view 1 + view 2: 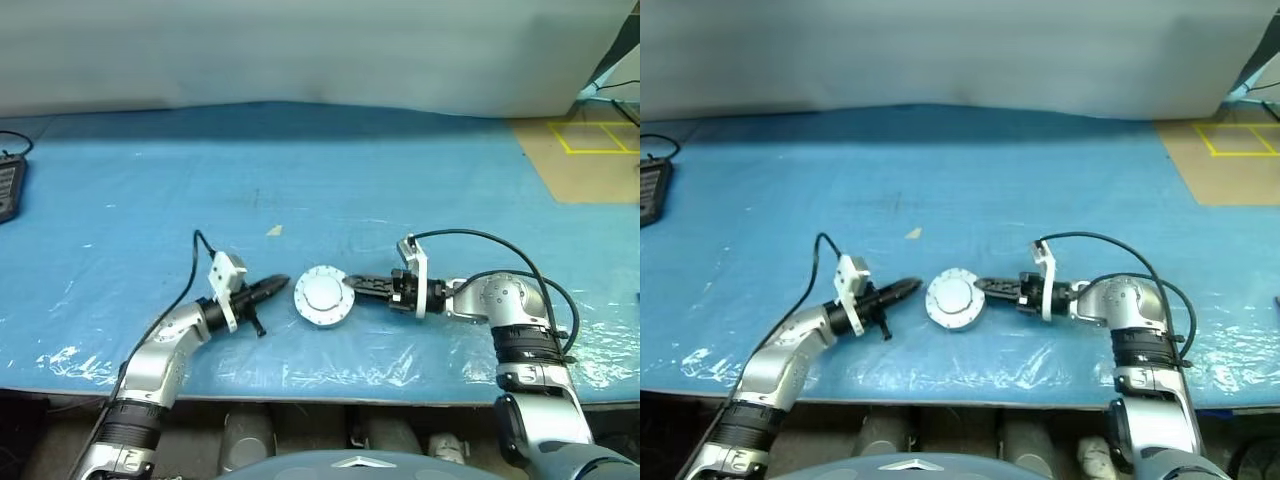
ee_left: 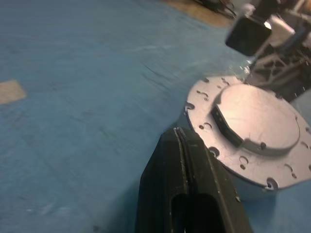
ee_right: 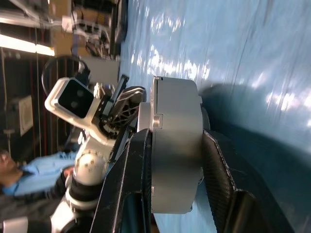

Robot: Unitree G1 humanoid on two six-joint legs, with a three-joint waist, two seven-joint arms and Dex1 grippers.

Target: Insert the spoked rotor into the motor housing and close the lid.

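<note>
I see the motor housing (image 1: 323, 297) held closed under the lid (image 2: 256, 121) above the blue table (image 1: 330, 170), between my two grippers. My right gripper (image 1: 350, 286) has its fingers (image 3: 130, 184) clamped across the housing's side wall. My left gripper (image 1: 281, 283) lies just beside its rim, fingers (image 2: 167, 170) pressed fully together, holding nothing.
</note>
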